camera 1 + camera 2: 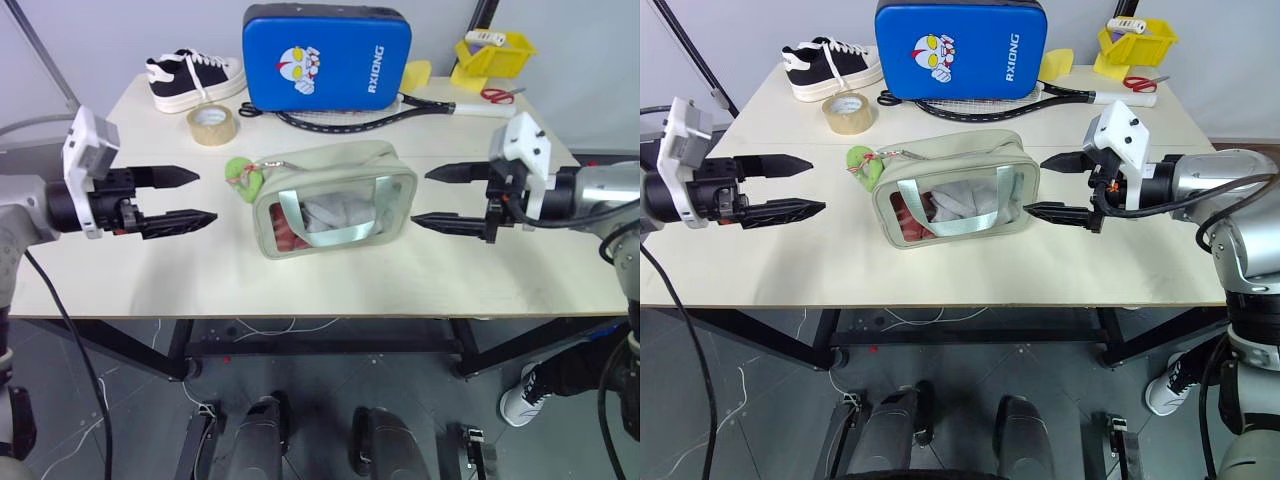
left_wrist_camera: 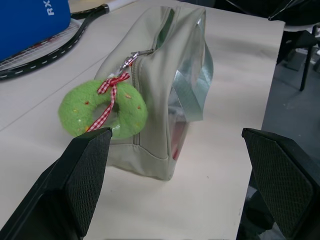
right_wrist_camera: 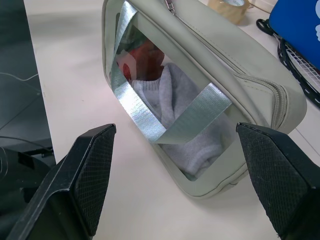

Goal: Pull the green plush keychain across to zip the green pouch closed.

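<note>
Left eye view: the green pouch [image 1: 335, 200] lies mid-counter [image 1: 120, 270], the green plush keychain [image 1: 243, 176] at its left end. Left end effector [image 1: 192, 197] and right end effector [image 1: 430, 197] flank it, both spread wide, holding nothing.

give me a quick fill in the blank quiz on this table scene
1. The green plush keychain hangs at the end of the green pouch nearest the robot's ____ gripper.
2. Both grippers, left gripper and right gripper, have their fingers ____.
3. The blue padded case stands beside a black and white ____.

Missing words: left; open; shoe
</note>
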`<state>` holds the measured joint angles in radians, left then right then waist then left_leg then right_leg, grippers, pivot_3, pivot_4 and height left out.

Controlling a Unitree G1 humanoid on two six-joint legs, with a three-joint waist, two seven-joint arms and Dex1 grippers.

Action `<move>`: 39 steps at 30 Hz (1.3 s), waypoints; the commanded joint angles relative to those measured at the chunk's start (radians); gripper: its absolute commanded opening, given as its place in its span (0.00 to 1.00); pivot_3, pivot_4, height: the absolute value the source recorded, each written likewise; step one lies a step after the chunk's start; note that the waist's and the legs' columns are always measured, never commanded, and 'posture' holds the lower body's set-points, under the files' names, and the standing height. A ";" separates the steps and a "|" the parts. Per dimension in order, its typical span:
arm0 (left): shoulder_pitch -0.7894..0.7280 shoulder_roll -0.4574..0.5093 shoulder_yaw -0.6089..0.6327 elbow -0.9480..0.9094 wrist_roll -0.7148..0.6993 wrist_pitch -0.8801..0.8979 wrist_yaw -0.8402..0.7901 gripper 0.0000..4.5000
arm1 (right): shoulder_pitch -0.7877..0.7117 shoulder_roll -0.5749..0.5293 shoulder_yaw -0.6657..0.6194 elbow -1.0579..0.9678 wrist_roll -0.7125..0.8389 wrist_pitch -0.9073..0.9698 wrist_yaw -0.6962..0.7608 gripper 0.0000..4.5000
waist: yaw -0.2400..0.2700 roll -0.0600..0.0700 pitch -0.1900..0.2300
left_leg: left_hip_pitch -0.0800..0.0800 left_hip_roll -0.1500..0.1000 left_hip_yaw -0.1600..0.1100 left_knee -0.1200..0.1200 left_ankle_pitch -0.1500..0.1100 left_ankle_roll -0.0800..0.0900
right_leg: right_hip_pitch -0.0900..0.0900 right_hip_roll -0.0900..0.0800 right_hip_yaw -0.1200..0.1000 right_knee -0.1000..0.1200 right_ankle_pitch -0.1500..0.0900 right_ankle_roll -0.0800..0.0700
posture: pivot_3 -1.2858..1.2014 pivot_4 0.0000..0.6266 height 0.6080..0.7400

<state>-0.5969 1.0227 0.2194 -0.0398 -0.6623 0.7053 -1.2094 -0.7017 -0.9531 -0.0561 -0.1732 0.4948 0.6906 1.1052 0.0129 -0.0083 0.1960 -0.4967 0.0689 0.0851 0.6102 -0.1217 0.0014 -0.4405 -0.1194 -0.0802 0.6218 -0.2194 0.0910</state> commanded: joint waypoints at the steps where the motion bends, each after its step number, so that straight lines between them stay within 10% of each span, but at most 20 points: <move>1: -0.041 0.005 0.020 0.005 -0.016 0.012 0.011 0.99 | -0.008 -0.017 -0.031 -0.020 0.007 -0.008 -0.002 0.89 | 0.000 0.000 0.000 | 0.000 0.000 0.000 0.000 0.000 0.000 | 0.000 0.000 0.000 0.000 0.000 0.000 | 0.52 0.24 0.87; 18: -0.002 0.004 0.085 -0.006 -0.044 -0.007 0.000 0.99 | -0.189 0.021 0.042 0.039 -0.012 0.027 -0.018 0.89 | -0.004 0.000 0.000 | 0.000 0.000 0.000 0.000 0.000 0.000 | -0.001 0.000 0.000 0.001 0.000 0.000 | 0.52 0.24 0.87; 30: -0.031 -0.015 0.064 0.006 -0.062 -0.038 -0.036 0.99 | -0.565 0.299 0.487 0.432 -0.372 -0.169 0.052 0.89 | -0.009 0.000 0.000 | 0.000 0.001 0.001 0.001 0.000 0.000 | -0.002 0.000 0.000 0.004 0.000 0.000 | 0.52 0.24 0.87; 39: 0.037 -0.006 0.101 -0.051 -0.077 -0.029 -0.007 1.00 | -0.652 0.359 0.473 0.517 -0.429 -0.121 0.133 0.01 | -0.009 0.000 0.000 | -0.002 0.001 0.002 0.001 0.001 -0.001 | -0.002 0.000 0.000 0.009 0.000 0.001 | 0.52 0.24 0.87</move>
<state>-0.5568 1.0003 0.2709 -0.0626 -0.7281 0.6841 -1.2225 -1.3041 -0.5824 0.4808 0.4004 0.0382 0.5217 1.2139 0.0040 -0.0079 0.1963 -0.4986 0.0696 0.0866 0.6113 -0.1210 0.0006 -0.4426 -0.1190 -0.0800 0.6312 -0.2199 0.0924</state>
